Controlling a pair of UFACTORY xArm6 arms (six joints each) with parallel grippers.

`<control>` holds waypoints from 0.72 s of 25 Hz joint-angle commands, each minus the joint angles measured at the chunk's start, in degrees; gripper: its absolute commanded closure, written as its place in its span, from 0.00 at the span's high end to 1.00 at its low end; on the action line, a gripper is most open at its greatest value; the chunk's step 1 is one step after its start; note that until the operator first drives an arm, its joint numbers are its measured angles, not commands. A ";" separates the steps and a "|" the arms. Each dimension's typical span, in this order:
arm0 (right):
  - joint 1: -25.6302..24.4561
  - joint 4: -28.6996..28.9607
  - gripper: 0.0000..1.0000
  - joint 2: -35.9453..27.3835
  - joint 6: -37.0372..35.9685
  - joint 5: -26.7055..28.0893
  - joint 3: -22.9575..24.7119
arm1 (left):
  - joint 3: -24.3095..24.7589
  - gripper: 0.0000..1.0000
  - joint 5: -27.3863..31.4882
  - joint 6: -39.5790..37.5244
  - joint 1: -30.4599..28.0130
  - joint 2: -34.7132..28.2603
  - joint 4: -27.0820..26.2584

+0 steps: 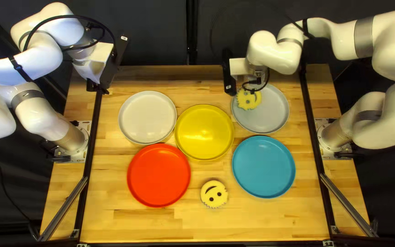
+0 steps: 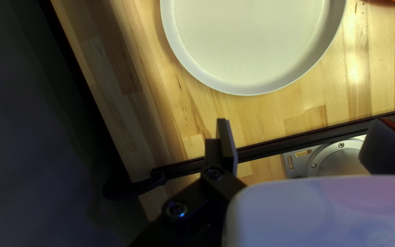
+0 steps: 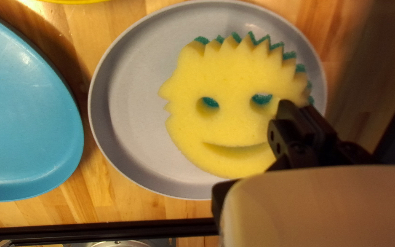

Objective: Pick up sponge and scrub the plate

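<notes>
Right claw (image 1: 231, 88), white-labelled, pinches the yellow sponge (image 3: 234, 123) over the grey plate (image 3: 138, 91); left claw (image 1: 98, 88) gapes wide.

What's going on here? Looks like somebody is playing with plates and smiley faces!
It's a two-armed robot doing dishes. Its right arm is at a smiling yellow sponge over the grey plate, green side down, seemingly for scrubbing; I can't tell how firmly it's held, or whether it's rubbing. The left hand is open and empty, beside the off-white plate. A second smiley sponge lies on the table between the red plate and blue plate.
</notes>
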 commanded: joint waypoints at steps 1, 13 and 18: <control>2.03 -0.86 0.00 0.08 3.16 -0.06 1.01 | 0.00 1.00 0.00 0.00 0.00 0.00 0.00; -5.67 -2.26 0.00 8.85 0.67 -1.09 -4.04 | 0.00 1.00 0.00 0.00 0.00 0.00 0.00; -9.71 -2.22 0.00 10.73 -1.64 0.68 -7.01 | 0.00 1.00 0.00 0.00 0.00 0.00 0.00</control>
